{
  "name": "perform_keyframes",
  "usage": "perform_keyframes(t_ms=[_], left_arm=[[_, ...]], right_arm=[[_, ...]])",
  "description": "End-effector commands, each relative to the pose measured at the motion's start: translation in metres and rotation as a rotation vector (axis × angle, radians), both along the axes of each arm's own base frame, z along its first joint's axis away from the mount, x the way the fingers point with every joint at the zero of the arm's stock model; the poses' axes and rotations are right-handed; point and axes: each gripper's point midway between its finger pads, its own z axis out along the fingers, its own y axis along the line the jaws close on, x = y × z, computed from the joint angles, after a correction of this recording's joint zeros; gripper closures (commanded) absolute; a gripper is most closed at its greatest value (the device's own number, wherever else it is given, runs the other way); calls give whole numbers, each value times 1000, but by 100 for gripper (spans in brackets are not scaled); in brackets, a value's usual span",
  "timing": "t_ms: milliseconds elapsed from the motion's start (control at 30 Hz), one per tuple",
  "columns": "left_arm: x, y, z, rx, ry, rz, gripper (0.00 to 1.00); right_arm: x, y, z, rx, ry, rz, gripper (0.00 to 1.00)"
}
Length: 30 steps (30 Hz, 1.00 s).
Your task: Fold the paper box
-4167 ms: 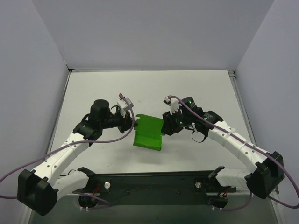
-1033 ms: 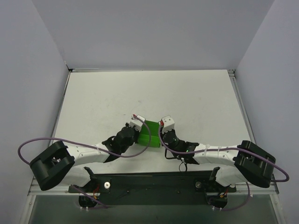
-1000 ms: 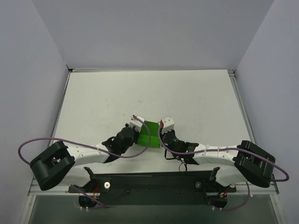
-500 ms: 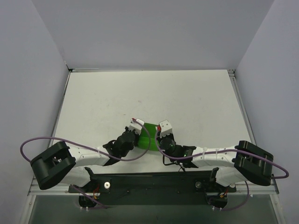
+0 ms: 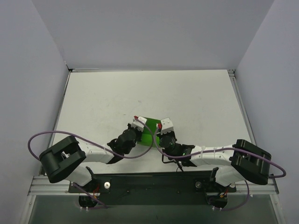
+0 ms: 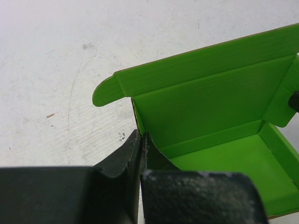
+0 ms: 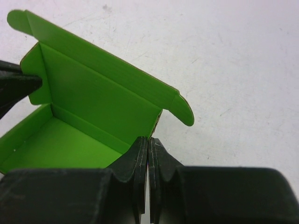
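Note:
The bright green paper box (image 5: 148, 132) sits between my two grippers near the table's front. In the left wrist view the box (image 6: 210, 135) is open, its lid standing up behind with a rounded tab at the left corner. My left gripper (image 6: 141, 140) is shut on the lid's left side flap. In the right wrist view the box (image 7: 93, 116) shows its open inside and a rounded tab at the right. My right gripper (image 7: 148, 144) is shut on the lid's right side flap. In the top view the left gripper (image 5: 138, 129) and right gripper (image 5: 161, 133) flank the box closely.
The white table (image 5: 149, 93) is ringed by grey walls. A black base rail (image 5: 149, 182) runs along the near edge. Purple cables loop from both arms.
Both arms have come down lower, with the box staying about where it was. Earlier the box lay in about the same place with the grippers at its sides.

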Motion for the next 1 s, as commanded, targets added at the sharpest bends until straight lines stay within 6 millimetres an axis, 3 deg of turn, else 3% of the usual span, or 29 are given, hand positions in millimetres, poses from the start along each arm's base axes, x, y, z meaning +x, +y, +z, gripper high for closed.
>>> perform_keyframes(t_ms=[0,233,400,700,967], left_arm=[[-16,-44,27,-212,-62,-179,100],[-28,-40,14,-242,-45,-155,100],[-37,-35,1,-252,-15,-119,100],[-57,-49,-12,-296,36,-139,100],[-73,-42,-28,-317,112,-129,100]], right_arm=[[1,37,38,219,-91,26,100],[-12,43,41,205,-103,21,100],[-23,47,23,210,-49,35,100],[-33,55,6,221,33,50,100],[-39,50,-3,207,84,39,100]])
